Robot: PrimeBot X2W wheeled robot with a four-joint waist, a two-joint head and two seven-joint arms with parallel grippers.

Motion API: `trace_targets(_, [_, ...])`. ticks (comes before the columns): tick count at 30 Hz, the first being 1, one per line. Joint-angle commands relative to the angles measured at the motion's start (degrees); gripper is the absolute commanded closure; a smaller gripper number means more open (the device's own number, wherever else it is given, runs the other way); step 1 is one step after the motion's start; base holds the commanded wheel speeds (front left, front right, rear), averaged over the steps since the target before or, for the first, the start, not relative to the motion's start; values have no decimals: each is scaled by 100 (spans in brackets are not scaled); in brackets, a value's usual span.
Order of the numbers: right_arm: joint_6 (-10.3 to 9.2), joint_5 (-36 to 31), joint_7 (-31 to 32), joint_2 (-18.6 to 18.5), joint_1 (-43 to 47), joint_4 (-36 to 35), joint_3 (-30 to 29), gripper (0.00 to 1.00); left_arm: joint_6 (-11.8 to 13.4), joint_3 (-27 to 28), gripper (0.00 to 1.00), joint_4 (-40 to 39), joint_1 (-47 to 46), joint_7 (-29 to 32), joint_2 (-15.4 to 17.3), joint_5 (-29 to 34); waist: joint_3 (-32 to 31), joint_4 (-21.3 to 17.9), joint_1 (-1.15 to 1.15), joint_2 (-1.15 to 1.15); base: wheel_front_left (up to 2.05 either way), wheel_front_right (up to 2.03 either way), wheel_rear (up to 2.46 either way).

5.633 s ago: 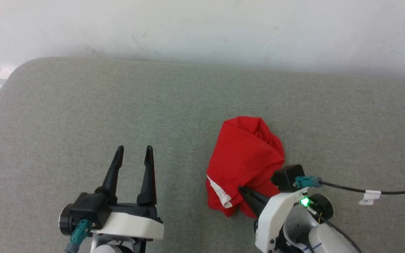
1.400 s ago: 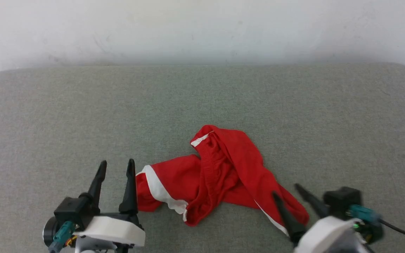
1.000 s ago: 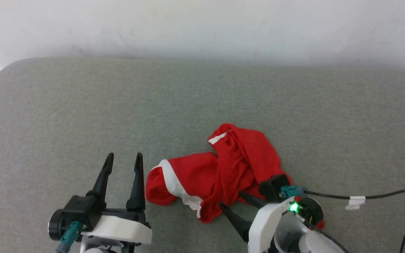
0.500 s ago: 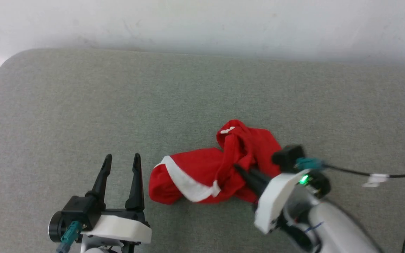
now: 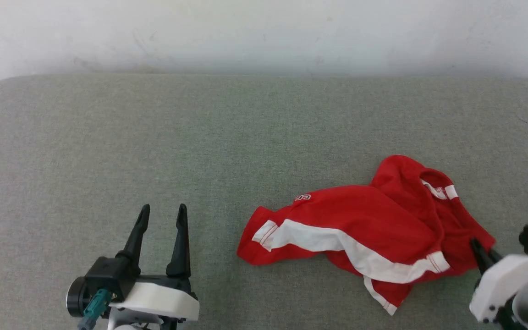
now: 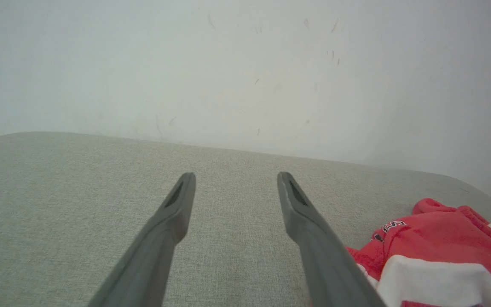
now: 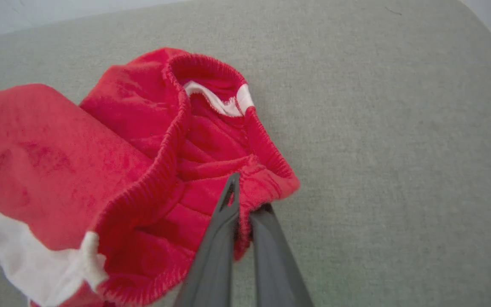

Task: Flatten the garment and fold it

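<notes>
Left hand (image 5: 163,207): lower left of the head view, above bare bench. Its 2 fingers are spread wide, point away from the robot, and have nothing between them. In its wrist view (image 6: 236,175) the shorts lie to the right of the fingers, and the head view shows a gap between the two.
Right hand (image 5: 483,247): lower right of the head view, fingers pressed together on the right end of the shorts. In its wrist view (image 7: 247,194) a fold of red edge is pinched between the 2 tips.
Shorts (image 5: 360,220): red and rumpled, lying on the bench right of centre. They are drawn out left to right, from a leg hem near the middle to the right hand. They also appear in both wrist views (image 6: 441,243) (image 7: 134,140).
Stripe (image 5: 319,238): wide and white, running along the near side of the shorts.
Lettering (image 5: 302,198): small and white, on the far left edge of the shorts; too small to read.
Waistband (image 7: 177,140): gathered and gaping open, with a white tag (image 7: 220,100) inside.
Bench (image 5: 154,137): grey woven cover, rounded far corners.
Wall (image 5: 264,32): pale and scuffed, behind the bench.
</notes>
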Motion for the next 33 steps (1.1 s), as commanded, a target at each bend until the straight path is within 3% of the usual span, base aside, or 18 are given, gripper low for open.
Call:
trace_targets(1, [-3, -81, 33, 71, 98, 54, -75, 97, -36, 16, 0, 32, -17, -27, -14, 70, 9, -17, 0, 0, 0, 0, 0])
trace_targets(3, [-3, -105, 10, 201, 194, 145, -247, 62, -49, 22, 0, 70, -23, -27, -21, 82, 17, -42, 0, 0, 0, 0, 0])
trace_targets(4, [-3, -146, -39, 238, 219, 170, -296, 0, -55, 23, 0, 88, -24, -27, -24, 92, 24, -58, 0, 0, 0, 0, 0])
trace_targets(10, [-3, -279, -918, 458, 307, -195, -402, 0, -111, -71, 0, 260, 7, -5, -39, 77, -36, -117, 0, 0, 0, 0, 0])
trace_targets(15, [-3, -490, -1389, 605, 607, -760, -456, 0, -243, -301, 0, 292, -49, 560, -45, -43, -180, -146, 0, 0, 0, 0, 0])
trace_targets(25, [-3, -644, -1185, 756, 1072, -1583, -26, 0, -627, -1209, 0, 848, -627, 2647, 60, -228, -325, -342, 0, 0, 0, 0, 0])
trace_targets(33, [-3, -529, -1169, 786, 1061, -1664, 211, 0, -716, -1569, 0, 1699, -1319, 3559, 399, -277, -132, -636, 0, 0, 0, 0, 0])
